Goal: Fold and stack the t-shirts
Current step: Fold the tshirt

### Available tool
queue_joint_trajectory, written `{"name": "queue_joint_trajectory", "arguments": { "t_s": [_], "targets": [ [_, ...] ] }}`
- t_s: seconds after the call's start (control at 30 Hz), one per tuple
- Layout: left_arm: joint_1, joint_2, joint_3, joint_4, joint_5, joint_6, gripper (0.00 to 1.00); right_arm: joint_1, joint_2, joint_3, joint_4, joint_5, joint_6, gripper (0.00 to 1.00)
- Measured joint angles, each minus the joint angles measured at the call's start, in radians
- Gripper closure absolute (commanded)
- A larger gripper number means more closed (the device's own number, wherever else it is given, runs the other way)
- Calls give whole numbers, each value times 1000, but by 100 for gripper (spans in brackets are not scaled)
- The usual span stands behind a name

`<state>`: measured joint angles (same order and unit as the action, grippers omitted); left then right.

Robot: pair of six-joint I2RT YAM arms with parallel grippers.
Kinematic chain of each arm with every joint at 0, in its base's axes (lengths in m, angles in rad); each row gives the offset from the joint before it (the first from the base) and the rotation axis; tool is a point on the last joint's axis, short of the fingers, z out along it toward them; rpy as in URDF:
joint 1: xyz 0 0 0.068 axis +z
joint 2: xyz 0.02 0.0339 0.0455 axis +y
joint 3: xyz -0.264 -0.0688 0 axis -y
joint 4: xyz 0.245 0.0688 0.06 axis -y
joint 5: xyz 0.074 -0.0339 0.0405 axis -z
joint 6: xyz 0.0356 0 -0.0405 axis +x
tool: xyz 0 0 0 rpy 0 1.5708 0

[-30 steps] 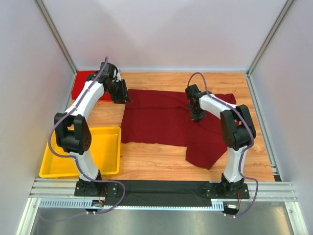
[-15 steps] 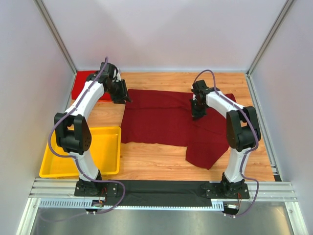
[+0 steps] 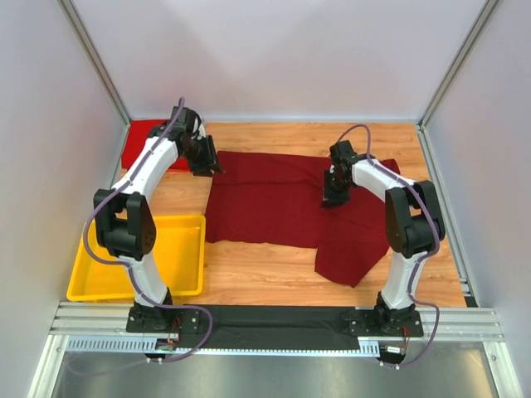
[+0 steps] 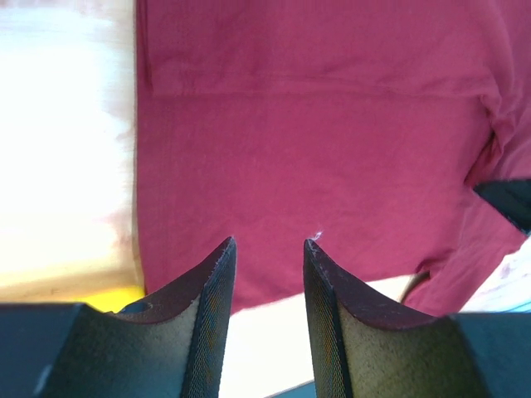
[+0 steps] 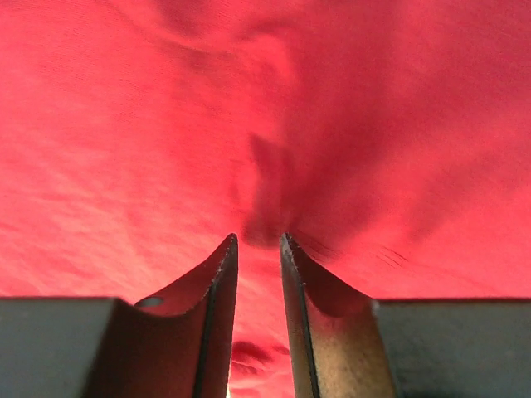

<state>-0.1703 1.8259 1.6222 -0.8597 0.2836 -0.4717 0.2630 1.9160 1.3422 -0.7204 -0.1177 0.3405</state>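
A dark maroon t-shirt (image 3: 265, 199) lies spread across the wooden table, its right part folded toward the front. A brighter red t-shirt (image 3: 143, 143) sits folded in the back left corner. My left gripper (image 3: 217, 170) hovers over the maroon shirt's back left corner. In the left wrist view it (image 4: 270, 242) is open, with nothing between the fingers and maroon cloth (image 4: 315, 124) below. My right gripper (image 3: 329, 199) is low over the middle-right of the shirt. In the right wrist view it (image 5: 258, 239) has its jaws slightly apart just above the wrinkled cloth (image 5: 124, 124), gripping nothing.
A yellow plastic tray (image 3: 181, 253) stands at the front left, partly under the left arm. White walls close in the back and both sides. Bare wood shows in front of the shirt and along the back edge.
The right gripper's jaws have parted from shut and let go of the cloth, while its wrist turned somewhat. The left arm has stayed still.
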Motion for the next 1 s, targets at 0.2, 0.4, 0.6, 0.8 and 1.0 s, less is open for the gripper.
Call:
{"name": "queue_joint_trajectory", "arguments": {
  "t_s": [0.2, 0.4, 0.6, 0.8, 1.0],
  "targets": [
    [0, 159, 97, 60, 26, -21, 55, -122, -67, -25, 30, 39, 54, 75],
    [0, 374, 249, 103, 28, -32, 55, -277, 7, 75, 114, 113, 86, 76],
    [0, 511, 343, 139, 27, -48, 55, -361, 205, 269, 134, 201, 66, 76],
    [0, 621, 496, 112, -24, -53, 55, -402, 392, 534, 97, 264, -13, 75],
    [-5, 673, 594, 107, -83, -38, 54, -409, 565, 831, 10, 268, -78, 72]
  ]
}}
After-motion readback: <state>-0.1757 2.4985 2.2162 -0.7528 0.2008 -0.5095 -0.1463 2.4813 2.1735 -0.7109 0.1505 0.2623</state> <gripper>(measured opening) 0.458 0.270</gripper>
